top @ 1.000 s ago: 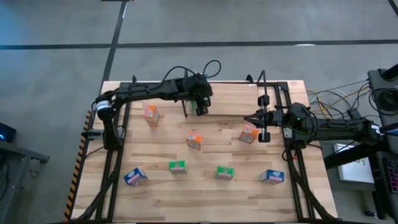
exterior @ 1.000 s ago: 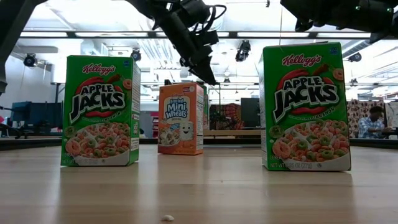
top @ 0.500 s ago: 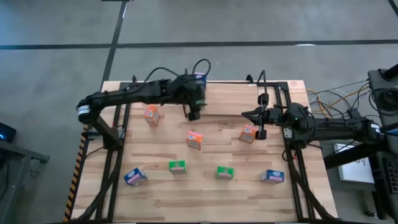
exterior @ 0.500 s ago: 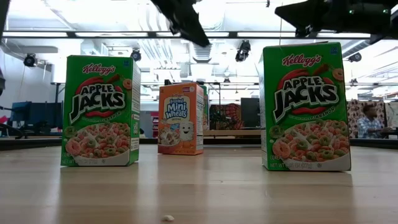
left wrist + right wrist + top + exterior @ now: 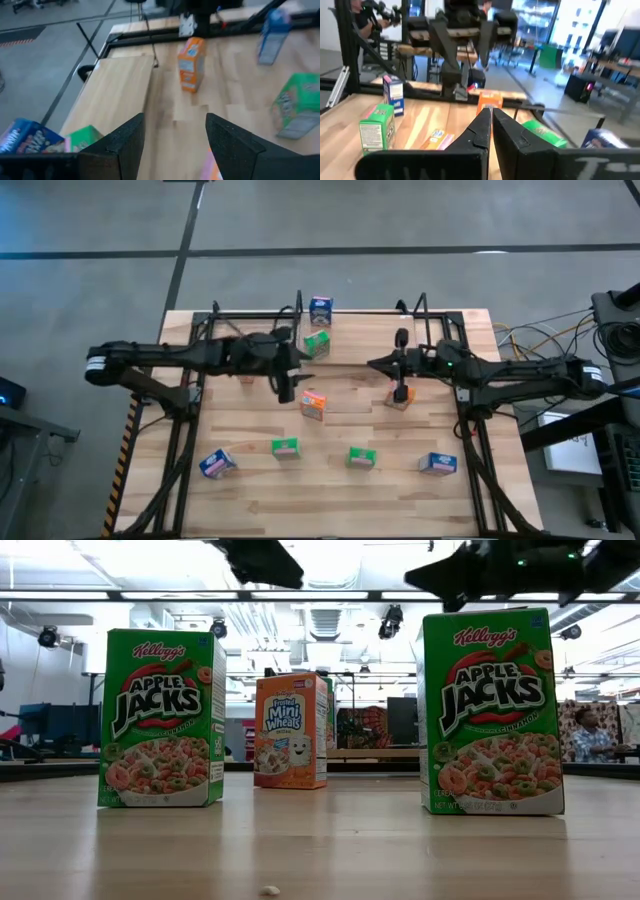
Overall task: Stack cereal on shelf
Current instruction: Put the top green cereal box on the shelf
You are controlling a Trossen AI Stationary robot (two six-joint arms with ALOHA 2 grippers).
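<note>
A blue cereal box (image 5: 320,310) and a green one (image 5: 317,342) stand on the shelf (image 5: 365,330) at the table's far edge. More cereal boxes stand on the tabletop: three orange (image 5: 313,404) (image 5: 400,395), two green (image 5: 285,447) (image 5: 361,458) and two blue (image 5: 217,464) (image 5: 437,464). My left gripper (image 5: 287,392) (image 5: 175,120) hangs open over the table, left of the middle orange box, with nothing between its fingers. My right gripper (image 5: 372,364) (image 5: 488,112) is shut and empty, raised beside the right orange box and pointing toward the table's left.
Black frame rods (image 5: 180,440) (image 5: 470,440) run along the table's left and right sides. The shelf's thin upright posts (image 5: 421,305) stand at the far edge. Bare wood lies along the near edge (image 5: 320,510). People are in the room beyond the table.
My left gripper has drawn back from the shelf toward the table's left and near side and has risen, still open. The green box now stands alone on the shelf next to the blue one. My right gripper has shifted a little toward the table's left, still shut.
</note>
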